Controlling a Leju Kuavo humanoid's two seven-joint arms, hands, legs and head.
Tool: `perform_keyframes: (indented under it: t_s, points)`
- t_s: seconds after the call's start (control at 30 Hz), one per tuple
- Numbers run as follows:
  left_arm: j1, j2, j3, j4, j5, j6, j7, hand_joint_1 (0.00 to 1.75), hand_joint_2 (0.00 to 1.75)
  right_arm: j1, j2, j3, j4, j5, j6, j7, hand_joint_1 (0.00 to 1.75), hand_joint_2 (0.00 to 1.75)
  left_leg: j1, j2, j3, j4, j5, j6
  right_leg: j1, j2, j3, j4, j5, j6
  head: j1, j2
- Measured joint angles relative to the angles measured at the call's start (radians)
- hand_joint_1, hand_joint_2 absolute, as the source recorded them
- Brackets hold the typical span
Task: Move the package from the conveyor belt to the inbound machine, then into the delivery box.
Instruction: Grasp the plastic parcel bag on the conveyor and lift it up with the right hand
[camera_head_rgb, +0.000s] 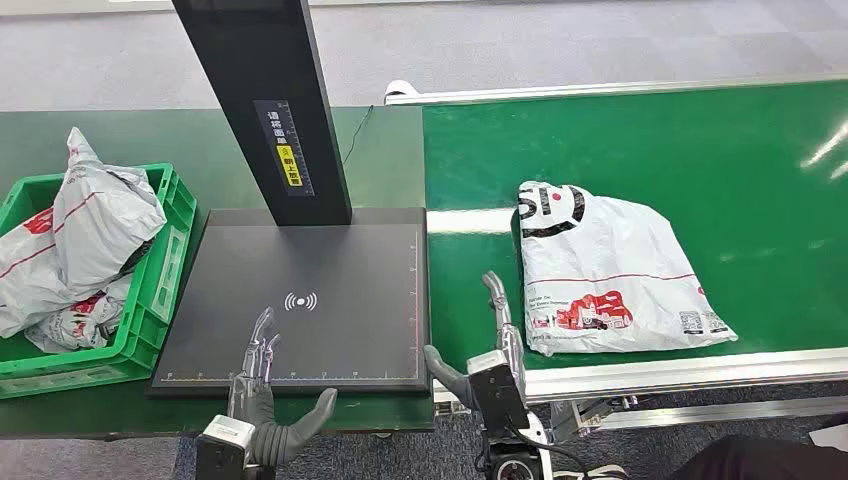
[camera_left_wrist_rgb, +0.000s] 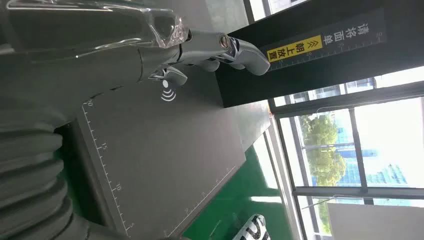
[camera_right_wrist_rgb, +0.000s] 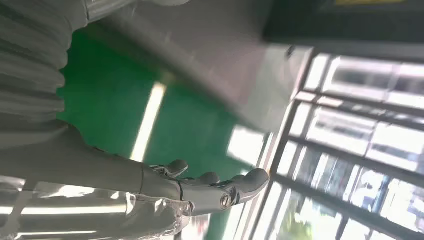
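Package (camera_head_rgb: 612, 268) (white poly bag, red print) lies flat on the green belt (camera_head_rgb: 760, 150), near its front edge. Right hand (camera_head_rgb: 497, 352) sits just left of it, not touching, fingers straight and spread, holding nothing. Left hand (camera_head_rgb: 262, 392) hovers over the front edge of the dark scanner pad (camera_head_rgb: 330, 270), fingers extended, thumb out to the side, empty. Black post (camera_head_rgb: 262, 100) rises from the pad's back. Green crate (camera_head_rgb: 150, 300) at left holds more bags (camera_head_rgb: 95, 225).
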Motion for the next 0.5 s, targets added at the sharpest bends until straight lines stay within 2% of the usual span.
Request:
perform_keyframes:
  t_s: [0.07,0.17,0.37,0.5]
  points:
    - [-0.004,0.000,0.000,0.002,0.002,-0.003,-0.001,0.00,1.75,-0.019,-0.014,-0.018,-0.002,0.029,0.002,0.038,0.00,1.75,0.000,0.000,0.000,0.000,0.000,0.000,0.000,0.000,0.000,0.000,0.000,0.000,0.000,0.000]
    - [-0.018,0.000,0.000,0.012,0.017,-0.011,-0.009,0.00,1.75,-0.121,-0.080,-0.104,0.055,0.069,0.004,0.106,0.00,1.75,-0.001,0.000,0.000,0.000,0.001,0.001,-0.001,0.000,0.002,0.000,0.001,0.001,0.000,0.000]
    - [-0.047,0.003,-0.002,0.040,0.044,-0.020,-0.022,0.00,1.75,-0.461,-0.271,-0.320,0.429,0.103,-0.009,0.172,0.00,1.75,-0.006,-0.001,0.002,0.001,0.004,0.007,-0.006,-0.002,0.003,0.000,0.005,0.005,0.000,0.000]
    - [-0.056,0.003,-0.003,0.052,0.046,-0.020,-0.023,0.00,1.75,-0.561,-0.327,-0.378,0.566,0.111,-0.017,0.178,0.00,1.75,-0.005,-0.002,0.001,0.001,0.004,0.007,-0.005,-0.002,0.003,0.000,0.005,0.005,0.000,0.000]
